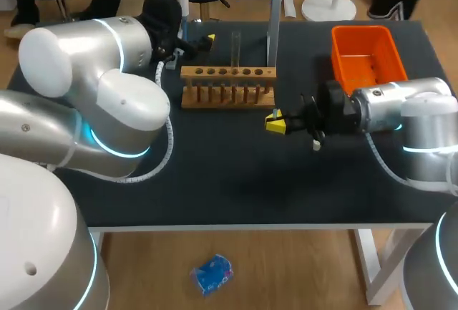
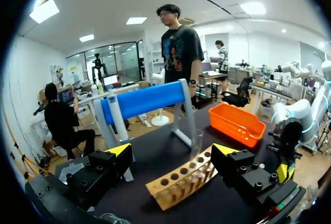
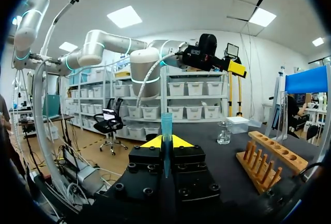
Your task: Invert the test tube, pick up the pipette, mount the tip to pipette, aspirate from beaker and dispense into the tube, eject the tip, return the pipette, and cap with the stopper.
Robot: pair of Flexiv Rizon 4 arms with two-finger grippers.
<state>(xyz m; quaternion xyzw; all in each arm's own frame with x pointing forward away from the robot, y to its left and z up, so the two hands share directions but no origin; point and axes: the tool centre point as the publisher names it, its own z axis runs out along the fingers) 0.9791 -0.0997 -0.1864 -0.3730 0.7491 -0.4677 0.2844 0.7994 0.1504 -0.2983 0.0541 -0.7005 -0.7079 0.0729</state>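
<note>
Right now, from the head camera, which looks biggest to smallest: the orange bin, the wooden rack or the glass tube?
1. Orange bin, largest, though its near edge is hidden.
2. Wooden rack, close behind: wider but slimmer.
3. Glass tube, clearly smallest.

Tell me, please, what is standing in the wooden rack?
One clear test tube stands upright in a hole of the wooden rack; the other holes look empty. Its lower end is hidden inside the rack.
</note>
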